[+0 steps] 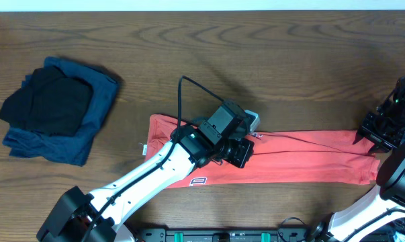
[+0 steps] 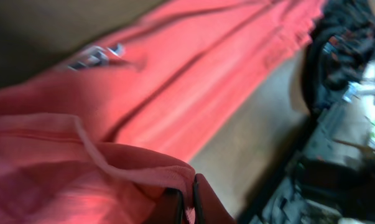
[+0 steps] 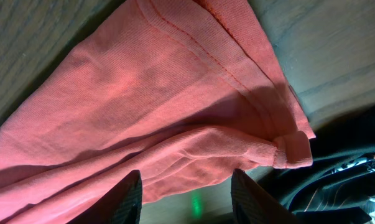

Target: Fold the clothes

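A coral-red T-shirt [image 1: 303, 158] lies on the wooden worktop [image 1: 256, 54], folded into a long narrow band that runs from the middle of the scene out to the right edge. A small white label [image 1: 143, 149] sticks out at its left end, and a bit of white print [image 1: 199, 180] shows on its near edge.

The left arm reaches in from the near left corner, and its end effector [image 1: 246, 144] sits over the far edge of the band, near the middle. In the left wrist view the fingers [image 2: 203, 208] are pressed together on a raised fold of the red cloth, with the rest of the shirt stretching away beyond them.

The right end effector [image 1: 370, 138] is at the right end of the band. In the right wrist view its two fingers [image 3: 128, 196] stand apart with nothing clamped between them. The stitched hem and a rolled edge of the shirt lie just ahead of the tips.

A pile of dark clothes [image 1: 54, 114], black on navy, sits well apart at the far left.
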`<state>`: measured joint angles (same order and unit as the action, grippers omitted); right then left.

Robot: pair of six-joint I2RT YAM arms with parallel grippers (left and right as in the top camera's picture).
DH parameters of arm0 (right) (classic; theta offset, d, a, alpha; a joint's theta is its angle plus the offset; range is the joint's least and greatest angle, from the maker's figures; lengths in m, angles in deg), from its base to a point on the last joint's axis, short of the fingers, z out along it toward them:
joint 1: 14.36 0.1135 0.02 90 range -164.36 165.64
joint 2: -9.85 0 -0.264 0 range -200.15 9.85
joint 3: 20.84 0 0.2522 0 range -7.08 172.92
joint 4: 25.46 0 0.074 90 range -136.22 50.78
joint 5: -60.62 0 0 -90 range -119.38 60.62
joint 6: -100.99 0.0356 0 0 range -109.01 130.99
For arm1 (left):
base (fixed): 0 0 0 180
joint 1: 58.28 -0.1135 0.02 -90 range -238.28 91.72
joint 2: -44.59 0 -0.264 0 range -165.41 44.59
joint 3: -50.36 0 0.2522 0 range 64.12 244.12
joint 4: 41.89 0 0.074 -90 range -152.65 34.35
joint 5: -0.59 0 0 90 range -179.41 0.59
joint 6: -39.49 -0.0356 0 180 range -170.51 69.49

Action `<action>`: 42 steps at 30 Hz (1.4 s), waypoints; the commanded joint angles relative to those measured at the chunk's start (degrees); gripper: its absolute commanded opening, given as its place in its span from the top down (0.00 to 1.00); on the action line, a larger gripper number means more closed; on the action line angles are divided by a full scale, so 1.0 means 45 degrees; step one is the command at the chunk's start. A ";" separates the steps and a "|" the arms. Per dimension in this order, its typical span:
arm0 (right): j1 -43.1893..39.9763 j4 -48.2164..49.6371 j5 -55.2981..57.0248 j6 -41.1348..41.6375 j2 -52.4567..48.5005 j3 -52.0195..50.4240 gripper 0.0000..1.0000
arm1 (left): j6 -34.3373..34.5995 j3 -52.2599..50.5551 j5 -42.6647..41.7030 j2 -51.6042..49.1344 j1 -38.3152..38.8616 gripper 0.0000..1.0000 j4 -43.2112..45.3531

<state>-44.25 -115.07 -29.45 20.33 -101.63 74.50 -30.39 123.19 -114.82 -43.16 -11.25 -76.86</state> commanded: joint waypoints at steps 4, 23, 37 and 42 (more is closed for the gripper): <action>-0.0068 -0.0073 -0.0039 -0.0194 0.0058 0.0155 0.55 | 0.0112 0.0165 0.2608 -0.0398 -0.0039 0.90 0.0471; -0.0063 -0.0053 -0.0039 -0.0194 0.0058 0.0155 0.55 | 0.1039 0.0170 0.2895 -0.0083 -0.5144 0.28 -0.3303; -0.0044 -0.0102 -0.0039 -0.0199 0.0058 0.0155 0.55 | 0.2487 -0.0758 0.2895 -0.1171 -0.5255 0.46 -0.4099; -0.0044 -0.0097 -0.0039 -0.0199 0.0058 0.0155 0.55 | 0.2560 -0.0821 0.2900 -0.1462 -0.5255 0.67 -0.4090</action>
<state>-44.25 -115.47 -29.45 20.33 -101.63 74.53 -19.20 119.95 -102.17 -48.82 -34.88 -95.09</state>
